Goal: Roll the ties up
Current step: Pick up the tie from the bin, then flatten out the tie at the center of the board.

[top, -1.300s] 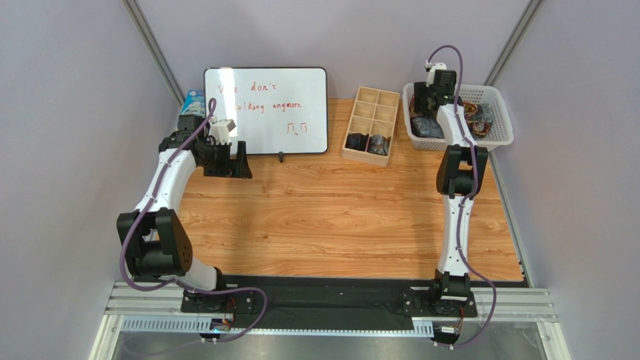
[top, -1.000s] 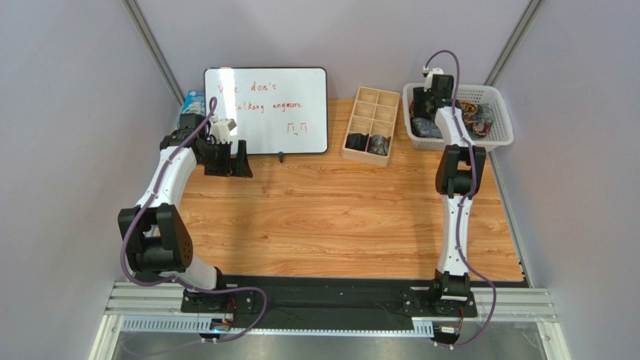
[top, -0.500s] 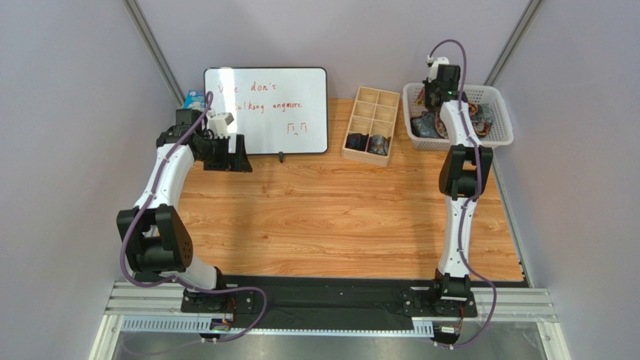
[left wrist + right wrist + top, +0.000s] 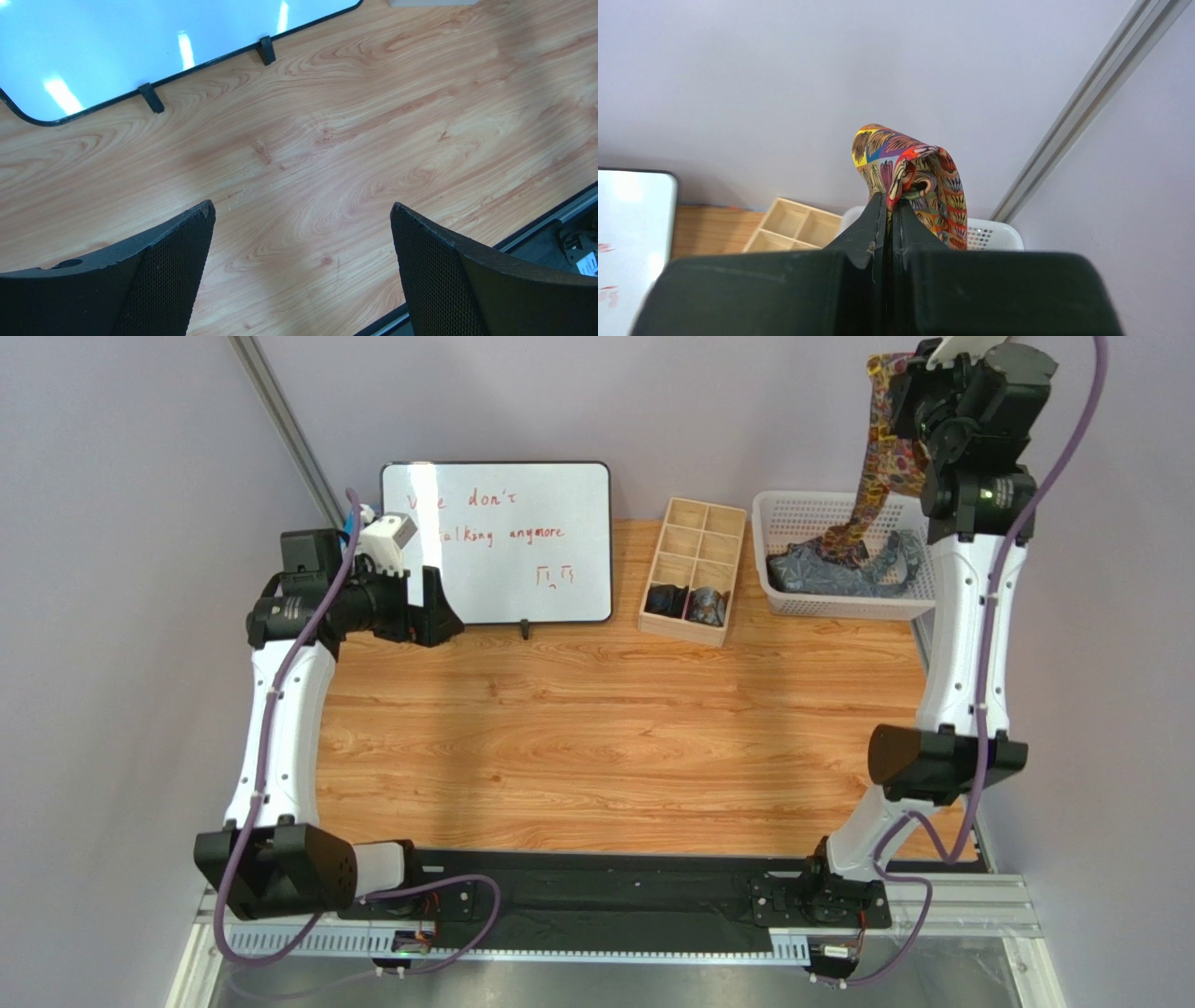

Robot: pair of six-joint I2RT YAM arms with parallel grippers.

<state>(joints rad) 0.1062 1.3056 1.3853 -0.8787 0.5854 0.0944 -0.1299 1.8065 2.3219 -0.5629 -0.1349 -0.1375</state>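
The right claw (image 4: 889, 203) is pressed tight together, pinching the yellow-red floral tie (image 4: 913, 168). A folded loop of the fabric pokes out just past the fingertips (you only really see that pinch from the right wrist camera). The top camera shows what the wrist one can't: the claw is way up above the white basket (image 4: 828, 501), and the tie hangs down from it in a long strip, with the lower end reaching down into the basket. A heap of dark blue-grey ties (image 4: 828, 567) lies in the basket under it.

Just left of the basket is the wooden divider box (image 4: 697, 525), with a couple of dark rolled ties (image 4: 687, 602) in its near compartments. From the right wrist view you only catch a corner of that box and can't see the rolls at all.

The left claw (image 4: 302, 217) is far to the left of the basket, fingers spread wide with nothing between them, hovering over the bare wood table (image 4: 631, 728). Its own camera shows mostly wood grain and the bottom edge of the whiteboard (image 4: 498, 539).

As for writing, the whiteboard has red marker on it. I can read "don't" and "anymore", and glare covers letters near the start of both lines. No brands that I can make out.
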